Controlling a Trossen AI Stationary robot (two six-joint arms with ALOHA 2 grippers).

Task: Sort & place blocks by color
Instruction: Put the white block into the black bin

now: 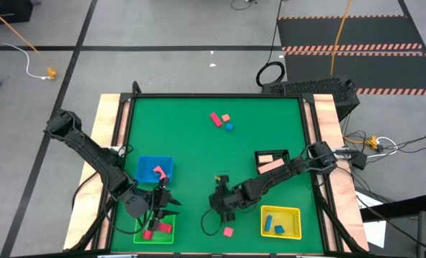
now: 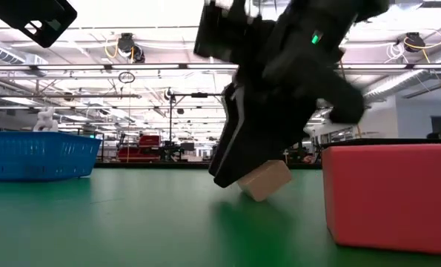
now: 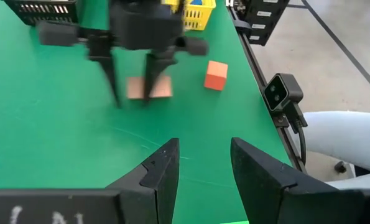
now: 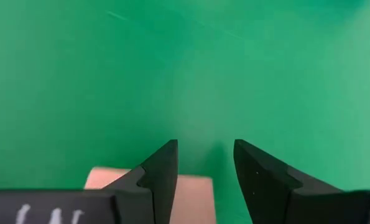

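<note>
My right gripper is near the table's front middle, pointing steeply down, open, with bare green between its tips. A cream block lies under its fingers, tilted; it also shows in the left wrist view and the right wrist view. A salmon cube rests flat on the table beside it. My left gripper hovers open and empty over the green tray. A red block, a salmon block and a blue block lie at the far middle. My right gripper touches the cream block with the underside of its fingers, coming from above at a slant. The block is not between the fingertips; it reaches out past one finger. It sits tilted, a lower edge on the table.
The blue tray holds a red piece. The green tray holds red pieces. The yellow tray at the front right holds blue blocks. The black tray holds cream pieces. Open green table lies between the trays and the far blocks.
</note>
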